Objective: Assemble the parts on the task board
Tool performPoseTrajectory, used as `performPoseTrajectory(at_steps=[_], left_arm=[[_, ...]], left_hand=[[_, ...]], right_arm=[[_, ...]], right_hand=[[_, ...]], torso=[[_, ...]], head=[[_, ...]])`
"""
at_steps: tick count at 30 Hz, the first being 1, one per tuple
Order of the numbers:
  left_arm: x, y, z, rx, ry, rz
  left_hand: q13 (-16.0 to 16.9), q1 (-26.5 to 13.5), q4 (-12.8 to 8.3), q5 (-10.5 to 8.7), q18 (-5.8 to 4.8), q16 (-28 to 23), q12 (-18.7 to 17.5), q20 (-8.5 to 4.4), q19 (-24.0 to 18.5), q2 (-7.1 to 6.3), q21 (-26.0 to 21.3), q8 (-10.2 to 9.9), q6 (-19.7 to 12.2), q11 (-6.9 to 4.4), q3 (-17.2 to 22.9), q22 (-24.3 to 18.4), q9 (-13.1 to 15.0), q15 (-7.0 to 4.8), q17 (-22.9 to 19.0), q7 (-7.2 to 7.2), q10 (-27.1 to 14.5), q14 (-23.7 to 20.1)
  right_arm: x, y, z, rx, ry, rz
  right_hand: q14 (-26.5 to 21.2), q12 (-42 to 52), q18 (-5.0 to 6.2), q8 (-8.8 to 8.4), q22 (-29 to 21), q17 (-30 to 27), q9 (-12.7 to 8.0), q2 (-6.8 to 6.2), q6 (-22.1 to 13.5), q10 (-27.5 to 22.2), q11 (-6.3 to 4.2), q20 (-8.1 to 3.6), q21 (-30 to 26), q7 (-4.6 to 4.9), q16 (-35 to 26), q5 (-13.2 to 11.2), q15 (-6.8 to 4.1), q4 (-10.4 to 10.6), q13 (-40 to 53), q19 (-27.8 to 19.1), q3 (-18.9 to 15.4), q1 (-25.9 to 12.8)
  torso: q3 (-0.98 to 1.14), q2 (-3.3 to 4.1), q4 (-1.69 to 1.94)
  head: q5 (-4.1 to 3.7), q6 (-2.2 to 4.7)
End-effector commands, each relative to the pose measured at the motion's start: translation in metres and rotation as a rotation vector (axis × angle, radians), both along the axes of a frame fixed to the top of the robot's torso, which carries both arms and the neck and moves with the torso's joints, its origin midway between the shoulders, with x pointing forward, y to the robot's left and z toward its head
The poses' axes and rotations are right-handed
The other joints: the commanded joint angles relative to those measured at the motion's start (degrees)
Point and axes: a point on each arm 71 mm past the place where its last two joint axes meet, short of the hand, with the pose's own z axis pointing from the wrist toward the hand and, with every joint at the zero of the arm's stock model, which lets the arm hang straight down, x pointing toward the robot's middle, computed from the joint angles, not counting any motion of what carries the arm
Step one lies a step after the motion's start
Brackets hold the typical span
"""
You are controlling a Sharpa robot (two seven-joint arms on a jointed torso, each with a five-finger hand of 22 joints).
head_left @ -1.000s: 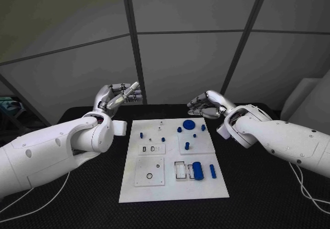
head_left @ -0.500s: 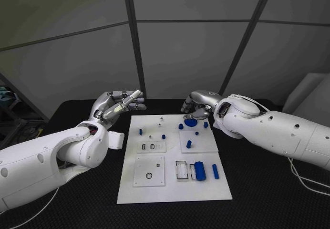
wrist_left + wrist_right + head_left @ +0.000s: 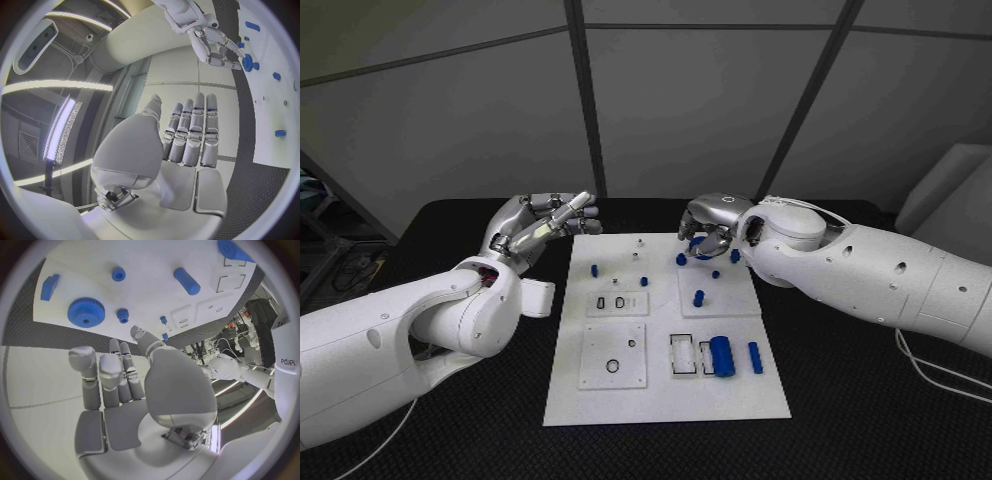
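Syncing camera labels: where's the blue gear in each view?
Head view: blue gear at the task board's far edge, partly under the right hand.
Left wrist view: beside the right hand's fingertips.
Right wrist view: on the board, before the fingers.
Shared landmark: the right hand.

A black table (image 3: 855,425) spreads beneath and to the outer side of both the left hand (image 3: 542,222) and the right hand (image 3: 708,228). Behind the hands rises a grey panelled wall (image 3: 682,115) (dark seams split it). A thin white cable (image 3: 936,371) trails over the table well behind the right hand, nearer the robot.
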Motion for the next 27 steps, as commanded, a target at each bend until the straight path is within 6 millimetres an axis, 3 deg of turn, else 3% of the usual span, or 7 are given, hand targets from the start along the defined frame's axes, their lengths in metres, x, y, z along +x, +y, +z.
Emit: performPoseTrajectory(at_steps=[1,16,27], left_arm=[[-0.001,-0.002,0.002,-0.006,-0.007,-0.018],[-0.002,-0.001,0.002,-0.004,-0.005,-0.018],[-0.003,0.0,0.003,-0.002,-0.002,-0.017]], left_hand=[[-0.08,-0.33,-0.09,-0.19,-0.6,-0.28,-0.27,0.23,0.31,-0.07,0.34,-0.4,-0.01,0.14,-0.23,0.02,-0.06,0.06,0.05,0.35,-0.09,-0.47],[-0.08,-0.41,-0.21,-0.18,-0.61,-0.7,-0.59,0.3,0.24,0.02,0.33,-0.63,-0.1,0.29,-0.34,-0.03,-0.06,0.18,0.07,0.5,-0.29,-0.7],[-0.08,-0.44,-0.25,-0.18,-0.6,-0.82,-0.69,0.33,0.24,0.05,0.34,-0.71,-0.14,0.33,-0.38,-0.03,-0.06,0.22,0.07,0.56,-0.36,-0.75]], right_arm=[[0.002,0.0,-0.002,-0.067,0.009,-0.014],[0.007,0.006,-0.005,-0.075,0.019,-0.01],[0.008,0.012,-0.007,-0.074,0.033,0.007]], right_hand=[[1.58,-0.32,-0.73,-0.23,0.32,0.34,0.01,-0.28,-0.25,-0.58,0.03,-0.04,0.33,0.01,0.38,0.37,0.43,0.43,0.05,0.5,0.09,0.55],[1.67,-0.19,-0.96,-0.25,2.29,2.46,0.0,0.04,-0.53,-0.27,0.01,0.07,1.89,-0.02,2.4,0.51,0.46,0.78,0.12,0.86,0.44,1.06],[1.73,-0.09,-1.37,-0.17,5.42,5.12,0.05,0.76,-0.48,1.83,-0.39,0.01,4.29,0.02,5.02,0.84,0.16,1.14,0.11,1.62,2.83,1.81]], torso=[[-0.01,0.38,0.17],[0.09,1.06,0.16],[0.21,1.5,0.19]], head=[[-0.07,0.06],[-0.01,0.1],[0.2,-0.08]])
